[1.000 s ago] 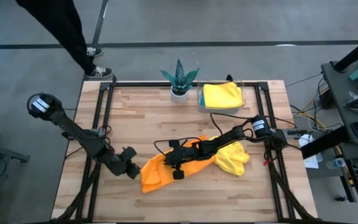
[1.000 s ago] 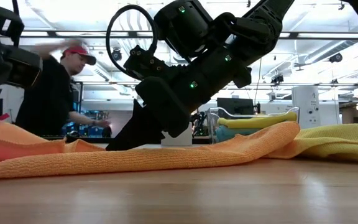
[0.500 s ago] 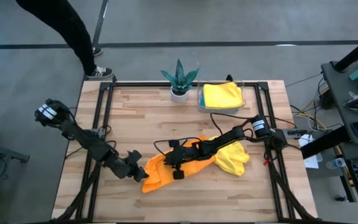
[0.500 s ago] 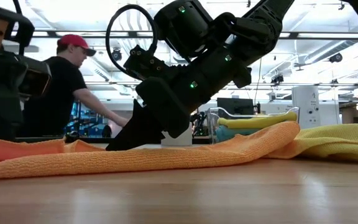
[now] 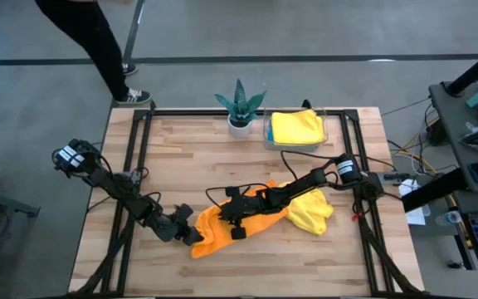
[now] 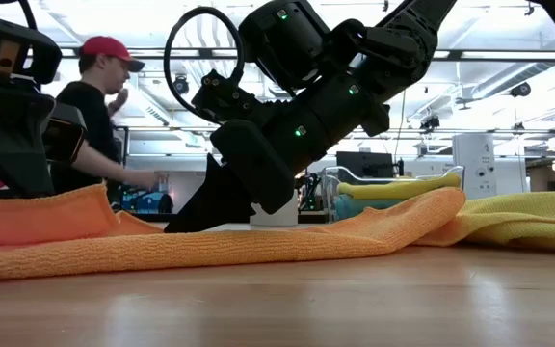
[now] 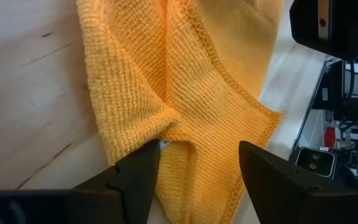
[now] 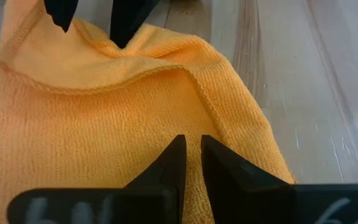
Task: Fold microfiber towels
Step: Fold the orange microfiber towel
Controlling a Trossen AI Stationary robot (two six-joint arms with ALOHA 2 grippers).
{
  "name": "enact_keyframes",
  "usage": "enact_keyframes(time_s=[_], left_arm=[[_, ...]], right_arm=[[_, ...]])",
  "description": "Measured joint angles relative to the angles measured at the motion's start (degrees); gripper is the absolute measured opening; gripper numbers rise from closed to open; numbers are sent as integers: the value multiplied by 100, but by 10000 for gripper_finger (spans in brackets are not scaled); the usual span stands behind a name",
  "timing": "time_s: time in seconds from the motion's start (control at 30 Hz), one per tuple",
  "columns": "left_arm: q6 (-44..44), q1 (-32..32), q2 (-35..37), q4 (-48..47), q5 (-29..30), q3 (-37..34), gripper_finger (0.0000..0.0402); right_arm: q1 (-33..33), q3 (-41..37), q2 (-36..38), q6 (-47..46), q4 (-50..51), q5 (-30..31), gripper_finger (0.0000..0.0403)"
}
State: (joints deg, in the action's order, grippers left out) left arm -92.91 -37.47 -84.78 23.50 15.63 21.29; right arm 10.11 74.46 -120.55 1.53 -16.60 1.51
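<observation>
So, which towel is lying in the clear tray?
A yellow towel, in the tray beside the plant; the other yellow one and the orange one lie on the table.

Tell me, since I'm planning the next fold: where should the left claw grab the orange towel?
Probably the raised, bunched edge of the orange towel nearest the left claw, coming in low from that side. The fold there stands up off the wood, so open fingers can straddle it. The right claw sits on the towel's middle, holding it down.
</observation>
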Motion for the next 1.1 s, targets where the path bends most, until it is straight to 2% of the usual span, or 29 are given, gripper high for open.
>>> enact_keyframes(time_s=[0.1,0.2,0.33,0.47,0.53,0.63,0.77,1.0,1.1], left_arm=[[92,-2,40,-12,57,6,201],[483,2,63,-64,441,-2,175],[966,2,79,-48,1008,1,111],[1283,2,82,-32,1119,0,31],[1346,2,82,-16,1119,-1,9],[1629,2,90,-16,1054,8,8],[2279,-3,149,-26,497,52,2],[1519,-2,329,-1301,329,79,0],[1549,-1,443,-1736,365,132,0]], right_arm=[[0,0,0,1,0,-1,43],[0,0,0,0,0,-1,43],[0,0,0,-1,1,0,43],[0,0,0,0,1,-1,43],[0,0,0,1,2,1,43],[0,0,0,-1,2,1,43],[0,0,0,-1,2,0,43],[0,0,0,-1,2,-1,43],[0,0,0,-1,3,0,43]])
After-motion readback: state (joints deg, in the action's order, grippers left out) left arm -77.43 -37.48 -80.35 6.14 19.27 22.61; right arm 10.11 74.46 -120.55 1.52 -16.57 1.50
